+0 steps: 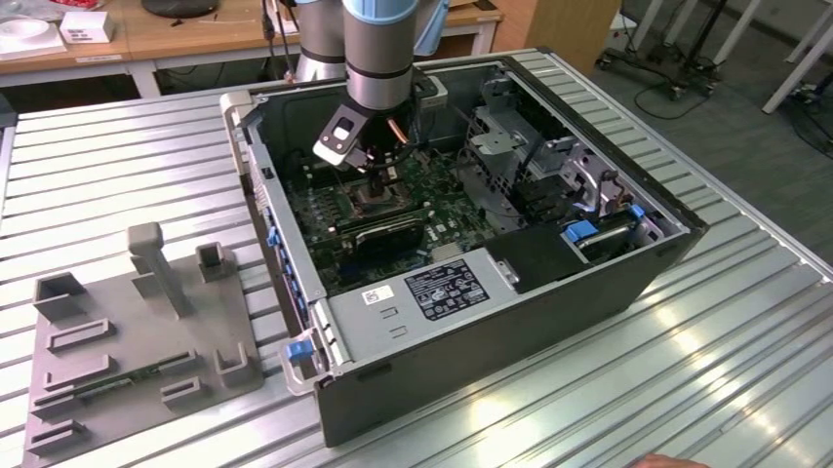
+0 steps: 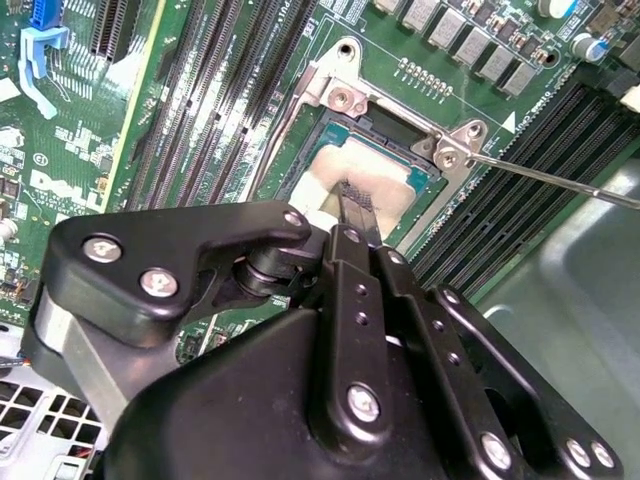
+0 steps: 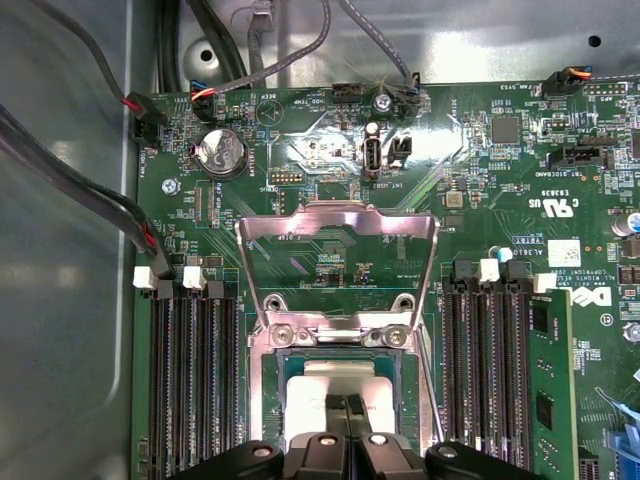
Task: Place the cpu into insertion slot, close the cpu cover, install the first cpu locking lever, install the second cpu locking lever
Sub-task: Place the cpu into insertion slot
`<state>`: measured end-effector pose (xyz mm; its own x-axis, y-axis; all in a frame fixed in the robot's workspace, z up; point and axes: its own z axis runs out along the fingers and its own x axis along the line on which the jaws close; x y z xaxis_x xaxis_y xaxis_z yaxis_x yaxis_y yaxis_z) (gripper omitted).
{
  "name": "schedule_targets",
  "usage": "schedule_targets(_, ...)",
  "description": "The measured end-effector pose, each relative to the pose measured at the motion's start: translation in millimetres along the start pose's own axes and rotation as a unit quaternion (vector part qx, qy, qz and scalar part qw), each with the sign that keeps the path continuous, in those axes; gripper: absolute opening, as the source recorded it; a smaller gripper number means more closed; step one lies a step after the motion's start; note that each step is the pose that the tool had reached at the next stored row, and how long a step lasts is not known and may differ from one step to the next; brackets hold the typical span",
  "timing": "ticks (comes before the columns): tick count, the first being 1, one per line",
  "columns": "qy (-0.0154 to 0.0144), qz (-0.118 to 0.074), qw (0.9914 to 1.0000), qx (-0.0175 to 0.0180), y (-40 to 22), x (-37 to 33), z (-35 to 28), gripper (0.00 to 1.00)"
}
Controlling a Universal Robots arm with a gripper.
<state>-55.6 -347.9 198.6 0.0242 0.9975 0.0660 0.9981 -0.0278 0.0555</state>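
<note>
Sitting flat in the socket (image 3: 262, 372): the cpu (image 3: 312, 385), silvery-tan top up, square to the socket rim as far as I can see. In the second wrist view the cpu (image 2: 355, 160) lies directly under the claw (image 2: 357, 200), not off to any side. Claw (image 3: 343, 402) fingers are drawn together to a narrow slit, with nothing between them. Can't tell whether the tips touch the chip's top or hang just above it.

The cpu cover (image 3: 340, 215) is not closed. It stands swung back on its hinge, window open, on the socket edge towards the coin cell (image 3: 222, 153), so it's past the cpu from the claw. A locking lever (image 2: 560, 183) sticks out free as a thin rod from a socket corner, unlatched. Memory slots (image 3: 195, 380) run along both flanks of the socket.

In the exterior view the claw (image 1: 380, 190) is down inside the open computer case (image 1: 521, 322), which lies on the ribbed tabletop (image 1: 117, 166). A grey fixture plate (image 1: 131, 341) sits well apart, to the exterior view's left.
</note>
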Motion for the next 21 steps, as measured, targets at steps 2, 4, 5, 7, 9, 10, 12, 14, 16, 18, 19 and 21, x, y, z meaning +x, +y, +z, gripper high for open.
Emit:
schedule_targets(2, 0.0001, 0.0, 1.0, 0.0, 0.0, 0.0, 0.0, 0.11)
schedule_targets(4, 0.0003, 0.0, 1.0, -0.0002, 0.1, 0.1, -0.5, 0.11)
schedule_targets(5, 0.0007, 0.0, 1.0, -0.0004, 0.2, 0.3, -1.0, 0.11)
schedule_targets(7, 0.0, 0.0, 1.0, 0.0, 0.2, 0.3, -3.4, 0.11)
schedule_targets(9, -0.0001, 0.0, 1.0, -0.0001, 0.4, 0.4, -6.0, 0.11)
schedule_targets(10, -0.0003, 0.0, 1.0, -0.0001, 0.5, 0.5, -7.4, 0.11)
schedule_targets(12, -0.0007, 0.0, 1.0, 0.0, 0.6, 0.7, -10.6, 0.11)
schedule_targets(14, -0.0008, 0.0, 1.0, -0.0001, 0.8, 1.0, -14.5, 0.11)
schedule_targets(16, -0.0008, 0.0, 1.0, -0.0001, 1.0, 1.3, -18.8, 0.11)
schedule_targets(18, -0.0008, 0.0, 1.0, -0.0001, 1.3, 1.6, -23.1, 0.11)
schedule_targets(19, -0.0008, 0.0, 1.0, -0.0001, 1.4, 1.7, -25.4, 0.11)
schedule_targets(21, -0.0009, 0.0, 1.0, 0.0, 1.6, 2.0, -29.4, 0.11)
